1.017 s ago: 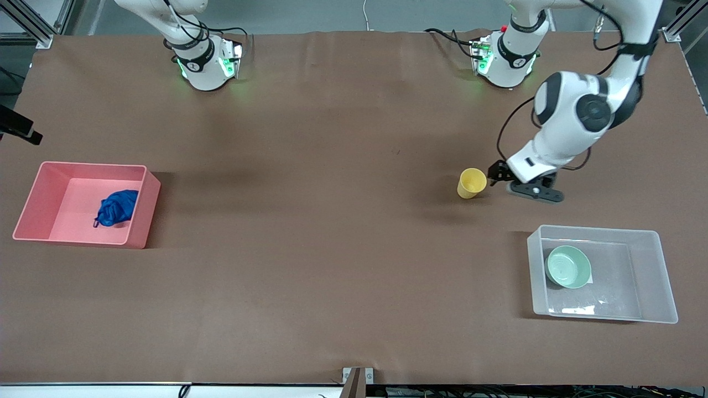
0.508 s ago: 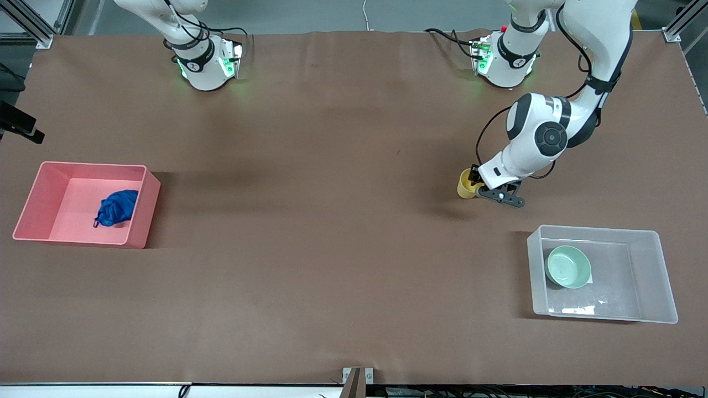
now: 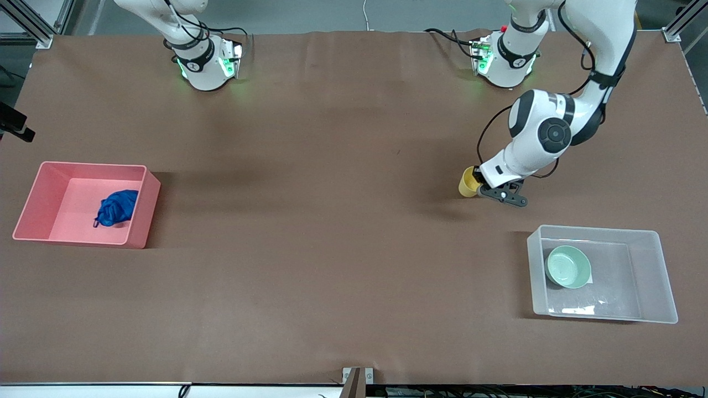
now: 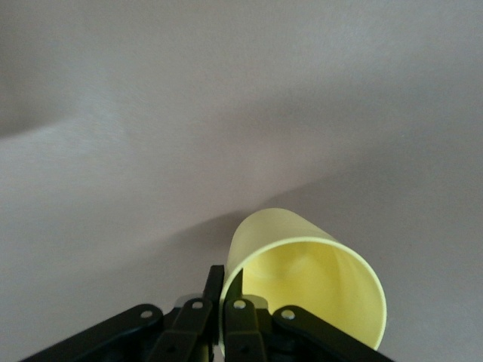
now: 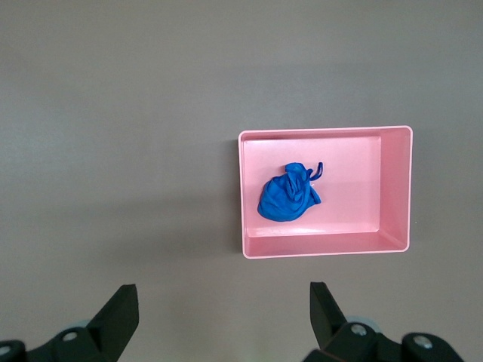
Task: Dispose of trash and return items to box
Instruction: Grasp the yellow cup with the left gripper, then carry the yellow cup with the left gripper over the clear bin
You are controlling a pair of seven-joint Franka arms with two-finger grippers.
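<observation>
The yellow cup [image 3: 468,183] stands upright on the brown table, farther from the front camera than the clear box [image 3: 594,229]. My left gripper [image 3: 475,179] is shut on the cup's rim. In the left wrist view, one finger is inside and one outside the cup's [image 4: 302,260] wall, and the gripper [image 4: 225,277] pinches it. The mint-green bowl [image 3: 568,266] lies in the clear box. The blue wad [image 3: 117,207] lies in the pink bin [image 3: 139,213]. My right gripper [image 5: 223,300] is open and empty, high over the table beside the pink bin [image 5: 324,250] and wad [image 5: 288,194].
The pink bin stands at the right arm's end of the table and the clear box at the left arm's end. A black object [image 3: 16,130] juts in at the table's edge near the pink bin.
My left gripper moved from beside the cup onto its rim and shut on it. The cup shifted slightly. The bowl, wad and bins have not moved.
</observation>
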